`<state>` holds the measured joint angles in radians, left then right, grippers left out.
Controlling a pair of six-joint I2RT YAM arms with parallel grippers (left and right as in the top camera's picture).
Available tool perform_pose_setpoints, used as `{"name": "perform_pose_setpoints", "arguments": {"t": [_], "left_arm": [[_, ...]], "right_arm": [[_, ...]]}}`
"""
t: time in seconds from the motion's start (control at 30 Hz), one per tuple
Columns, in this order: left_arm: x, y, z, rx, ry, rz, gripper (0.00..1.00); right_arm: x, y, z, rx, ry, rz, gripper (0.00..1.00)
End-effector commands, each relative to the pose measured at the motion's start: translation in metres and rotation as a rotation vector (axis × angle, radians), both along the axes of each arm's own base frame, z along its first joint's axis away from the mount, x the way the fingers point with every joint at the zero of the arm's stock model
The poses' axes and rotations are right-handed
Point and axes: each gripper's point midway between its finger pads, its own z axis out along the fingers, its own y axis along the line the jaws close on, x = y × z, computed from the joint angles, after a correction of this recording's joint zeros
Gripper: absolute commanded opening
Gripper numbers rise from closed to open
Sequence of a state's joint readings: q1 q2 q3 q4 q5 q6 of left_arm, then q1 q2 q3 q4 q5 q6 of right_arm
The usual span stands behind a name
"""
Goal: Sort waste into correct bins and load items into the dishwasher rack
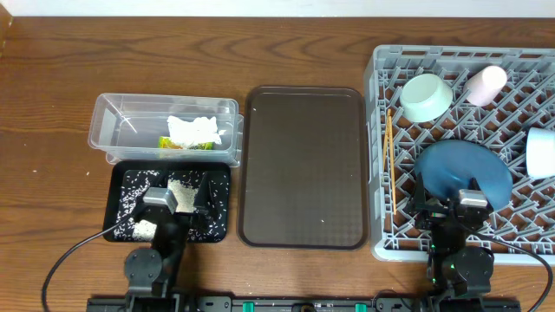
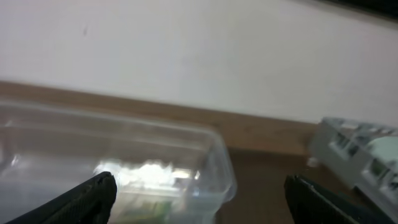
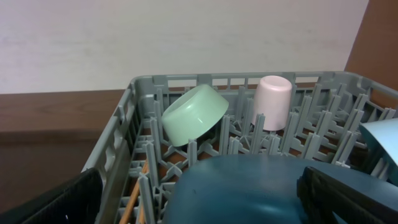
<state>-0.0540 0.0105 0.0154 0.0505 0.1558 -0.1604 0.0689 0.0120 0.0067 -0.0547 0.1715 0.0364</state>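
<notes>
The clear tub (image 1: pixel 117 130) holds a crumpled white tissue (image 1: pixel 198 130) and a yellow-green wrapper (image 1: pixel 172 143). White grains (image 1: pixel 180 189) lie in the black tray (image 1: pixel 121 186) in front of it. My left gripper (image 1: pixel 182 198) hovers open over that tray; in the left wrist view its gripper (image 2: pixel 199 199) faces the tub (image 2: pixel 124 162) with nothing between the fingers. The grey rack (image 1: pixel 386 78) holds a mint bowl (image 1: pixel 425 95), a pink cup (image 1: pixel 486 84), a white cup (image 1: pixel 542 152), chopsticks (image 1: pixel 390 160) and a blue plate (image 1: pixel 464 169). My right gripper (image 1: pixel 451 206) stands open just above the plate (image 3: pixel 249 186).
A large brown serving tray (image 1: pixel 303 165) lies between the bins and the rack. In the right wrist view the mint bowl (image 3: pixel 194 115) leans on its side against pegs, and the pink cup (image 3: pixel 273 102) stands upside down. The rack's near wall (image 3: pixel 115 155) rises left of the plate.
</notes>
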Motion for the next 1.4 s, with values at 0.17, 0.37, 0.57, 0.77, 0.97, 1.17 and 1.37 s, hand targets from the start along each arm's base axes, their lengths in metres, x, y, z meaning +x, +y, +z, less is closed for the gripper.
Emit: {"name": "perform_pose_setpoints", "arguments": {"t": [0.17, 0.37, 0.57, 0.77, 0.97, 1.17, 1.37], "left_arm": [[-0.001, 0.007, -0.031, 0.100, 0.104, 0.033, 0.89], [-0.001, 0.007, -0.032, 0.200, 0.090, 0.024, 0.90], [-0.002, 0.004, -0.032, 0.232, 0.085, 0.011, 0.90], [-0.003, -0.004, -0.032, 0.273, 0.076, -0.022, 0.89], [-0.003, -0.003, -0.032, 0.273, 0.076, -0.017, 0.89], [-0.002, -0.002, -0.032, 0.272, 0.077, -0.012, 0.89], [-0.002, -0.002, -0.032, 0.273, 0.079, -0.012, 0.90]], "right_arm": [[0.000, 0.002, 0.000, -0.015, 0.001, 0.012, 0.99], [0.000, 0.002, 0.000, -0.015, 0.001, 0.012, 0.99], [0.000, 0.002, 0.000, -0.015, 0.001, 0.012, 0.99], [0.000, 0.002, 0.000, -0.015, 0.001, 0.012, 0.99], [0.000, 0.002, 0.000, -0.015, 0.001, 0.012, 0.99], [0.000, 0.002, 0.000, -0.015, 0.001, 0.012, 0.99], [0.000, 0.002, 0.000, -0.015, 0.001, 0.012, 0.99]]}}
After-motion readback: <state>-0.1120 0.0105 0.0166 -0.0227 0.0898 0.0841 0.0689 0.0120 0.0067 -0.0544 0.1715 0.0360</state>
